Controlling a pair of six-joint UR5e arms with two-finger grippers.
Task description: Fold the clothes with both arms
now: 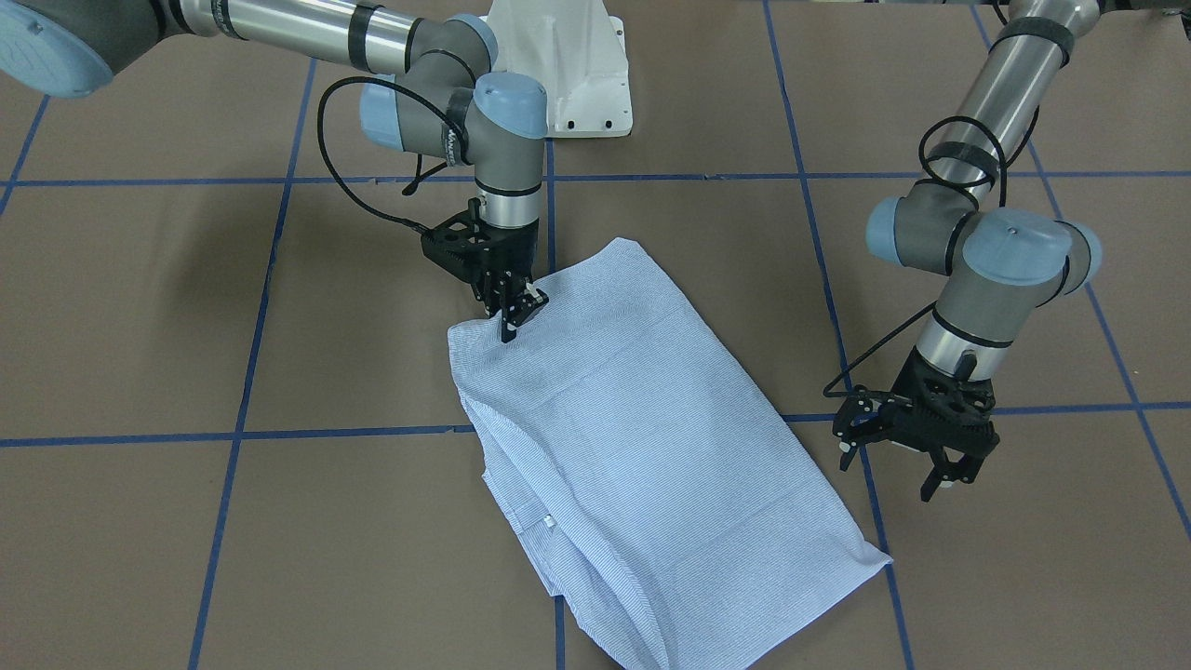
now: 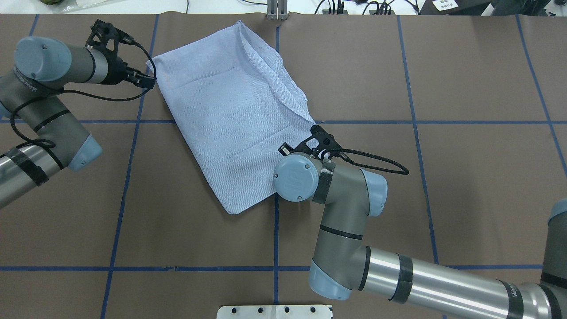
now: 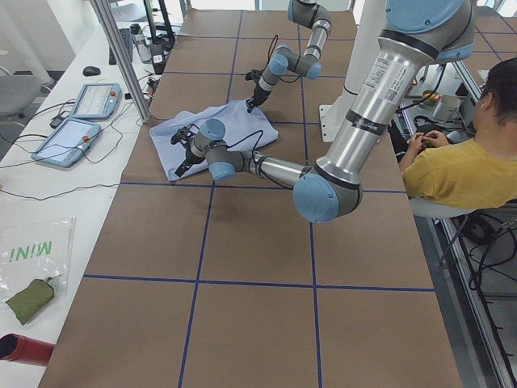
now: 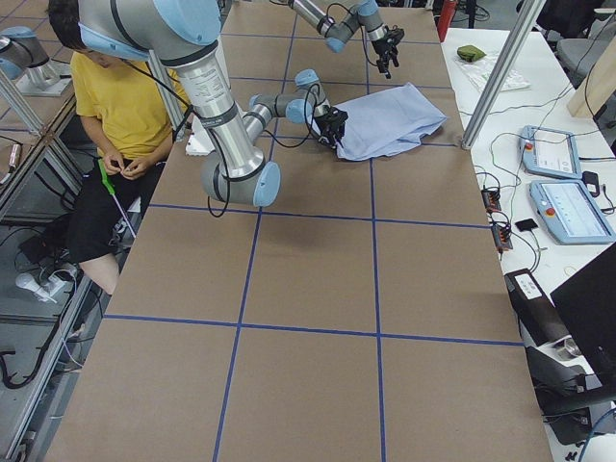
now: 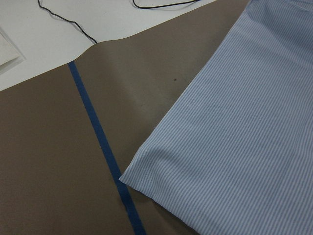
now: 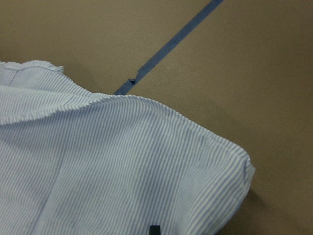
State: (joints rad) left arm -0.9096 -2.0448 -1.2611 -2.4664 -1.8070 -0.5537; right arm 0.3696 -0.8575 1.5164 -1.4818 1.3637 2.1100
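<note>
The light blue and white striped shirt (image 1: pixel 642 419) lies folded into a long rectangle, slanted across the brown table (image 1: pixel 186 326); it also shows from overhead (image 2: pixel 226 115). My right gripper (image 1: pixel 519 314) points down onto the shirt's corner on my right, fingers still part open, closing on the cloth edge. In the right wrist view the striped cloth (image 6: pixel 122 166) fills the lower left, with a black fingertip (image 6: pixel 154 229) at the bottom edge. My left gripper (image 1: pixel 893 475) hangs open just off the shirt's far corner, holding nothing. The left wrist view shows that corner (image 5: pixel 234 147) lying flat.
Blue tape lines (image 1: pixel 247 372) grid the table. The white pedestal base (image 1: pixel 568 74) stands at the robot side. A seated person in a yellow top (image 3: pixel 460 170) is beside the table. Teach pendants (image 3: pixel 81 121) and a metal post (image 3: pixel 121 56) stand along the far side.
</note>
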